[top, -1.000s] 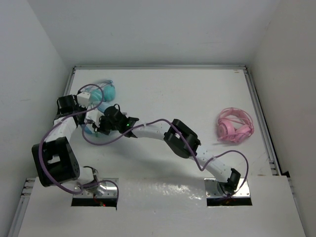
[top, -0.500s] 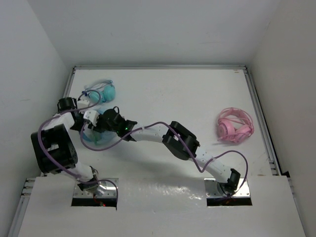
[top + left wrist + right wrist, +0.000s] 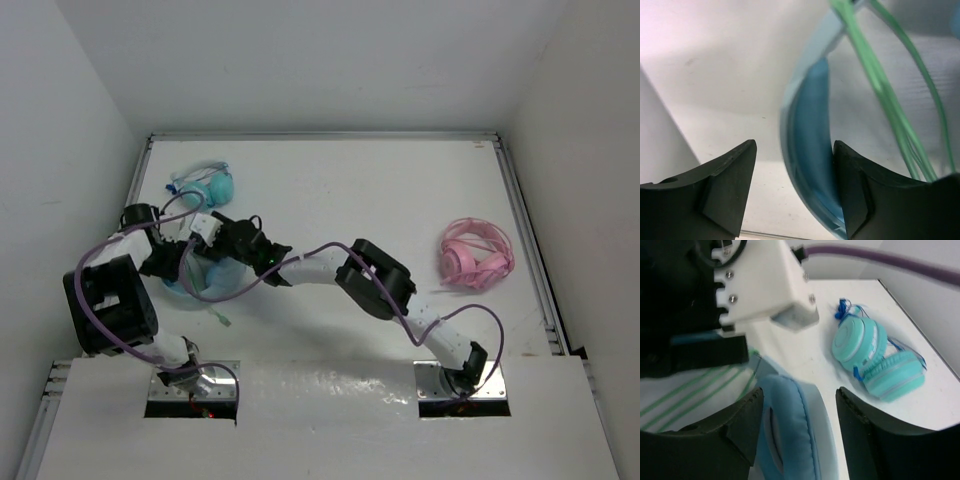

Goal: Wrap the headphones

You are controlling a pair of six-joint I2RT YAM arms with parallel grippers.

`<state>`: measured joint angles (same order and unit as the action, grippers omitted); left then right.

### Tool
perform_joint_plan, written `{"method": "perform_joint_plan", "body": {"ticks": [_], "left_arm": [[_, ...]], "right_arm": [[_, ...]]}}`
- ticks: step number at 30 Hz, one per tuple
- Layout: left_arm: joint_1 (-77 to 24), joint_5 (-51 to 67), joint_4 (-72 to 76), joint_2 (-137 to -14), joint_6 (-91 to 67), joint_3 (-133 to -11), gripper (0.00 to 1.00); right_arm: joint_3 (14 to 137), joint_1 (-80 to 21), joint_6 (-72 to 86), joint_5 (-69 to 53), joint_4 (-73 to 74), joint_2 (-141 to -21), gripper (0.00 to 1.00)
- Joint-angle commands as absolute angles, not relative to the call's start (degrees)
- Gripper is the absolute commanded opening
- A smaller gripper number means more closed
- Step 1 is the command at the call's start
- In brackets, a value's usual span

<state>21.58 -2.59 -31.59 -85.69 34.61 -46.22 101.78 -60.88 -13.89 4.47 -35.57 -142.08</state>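
The light blue headphones (image 3: 196, 278) lie at the table's left, under both wrists. Their pale-green cable (image 3: 221, 316) trails toward the near edge. In the left wrist view my left gripper (image 3: 795, 186) is open around the blue headband (image 3: 807, 150). The band rests against the right finger with a gap on the other side, and green cable strands (image 3: 880, 85) run past it. My right gripper (image 3: 800, 426) is open over a padded blue ear cup (image 3: 790, 430). The cup sits near the left finger and close to the right one.
Smaller teal headphones (image 3: 211, 185) lie just beyond, near the back left corner, and show in the right wrist view as the teal headphones (image 3: 875, 352). Pink headphones (image 3: 476, 254) sit at the far right. The left gripper's white body (image 3: 760, 280) hangs close above my right gripper.
Both grippers have gone from shut to open and let go of the headphones. The left gripper shifted toward the near edge and the right one away from it, and the cable end now lies on the table toward the near edge.
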Motion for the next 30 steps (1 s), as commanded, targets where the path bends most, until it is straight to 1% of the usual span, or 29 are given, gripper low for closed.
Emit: {"method": "perform_joint_plan", "body": {"ticks": [1, 2, 3, 4, 5, 7, 9, 10, 13, 17, 18, 19, 21, 22, 24, 25, 26, 27, 29, 30], "left_arm": [[21.71, -4.57, -29.36, -83.23, 33.22, -49.30, 0.61], [21.71, -4.83, -29.18, -83.41, 33.14, -49.48, 0.61], [21.62, -4.75, -29.27, -83.58, 33.05, -50.09, 0.61], [21.71, -4.40, -29.44, -83.67, 33.05, -50.27, 0.61], [21.71, -4.13, -29.53, -83.58, 33.05, -50.53, 0.61], [21.71, -3.35, -29.79, -83.41, 33.13, -50.97, 0.62], [21.71, -3.08, -29.79, -83.23, 33.05, -51.50, 0.63], [21.71, -2.73, -29.62, -82.97, 32.87, -51.94, 0.64], [21.71, -2.99, -28.92, -83.32, 32.43, -52.47, 0.68], [21.62, -3.43, -28.04, -82.36, 30.95, -54.14, 0.70], [21.71, -3.78, -27.52, -81.74, 30.42, -54.23, 0.77], [21.71, -5.08, -25.77, -80.00, 28.93, -54.23, 0.77], [21.80, -7.55, -23.57, -77.97, 27.08, -53.79, 0.86], [21.97, -10.17, -21.64, -76.04, 25.77, -53.27, 0.89], [22.85, -12.29, -20.22, -74.89, 24.18, -52.82, 0.92], [24.07, -13.70, -19.61, -74.36, 22.43, -52.74, 0.92], [24.95, -13.71, -19.60, -74.27, 21.46, -52.82, 0.92], [27.14, -12.23, -19.60, -74.18, 20.05, -52.74, 0.92], [28.99, -9.33, -20.04, -74.18, 19.08, -52.73, 0.92], [29.79, -6.01, -20.30, -74.09, 18.90, -52.65, 0.92]], "right_arm": [[96.26, -61.08, -11.87, 4.75, -44.38, -130.27, 0.60], [92.76, -61.08, -11.34, 4.57, -44.99, -128.51, 0.61], [90.72, -61.08, -11.08, 4.40, -45.70, -126.58, 0.64], [88.35, -61.08, -10.90, 4.31, -47.70, -122.65, 0.66], [84.07, -61.08, -10.90, 3.87, -48.33, -120.69, 0.68], [80.35, -61.08, -11.42, 2.38, -46.08, -115.35, 0.73], [79.54, -61.00, -11.60, 0.89, -41.60, -112.51, 0.82], [79.37, -61.08, -11.69, 0.18, -36.96, -110.24, 0.86], [77.27, -61.08, -12.48, 0.44, -32.18, -107.59, 0.99], [71.83, -59.95, -11.08, 7.54, -31.30, -101.19, 0.99], [71.02, -59.33, -10.29, 10.69, -30.16, -99.94, 0.99], [69.54, -57.15, -7.67, 12.03, -26.67, -98.63, 0.99], [67.69, -53.55, -3.36, 14.92, -22.61, -94.51, 0.99], [64.37, -48.74, 3.36, 15.38, -20.24, -92.92, 0.99], [59.70, -42.83, 10.25, 16.08, -18.99, -87.23, 0.99], [54.20, -36.89, 16.63, 17.30, -18.29, -85.10, 0.99], [51.27, -33.96, 19.57, 18.36, -17.85, -82.99, 0.99], [45.67, -28.88, 23.86, 21.85, -17.15, -78.53, 0.99], [40.63, -24.28, 26.79, 26.34, -16.00, -74.11, 0.99], [38.52, -22.43, 28.29, 28.54, -14.60, -70.09, 0.99]]}}
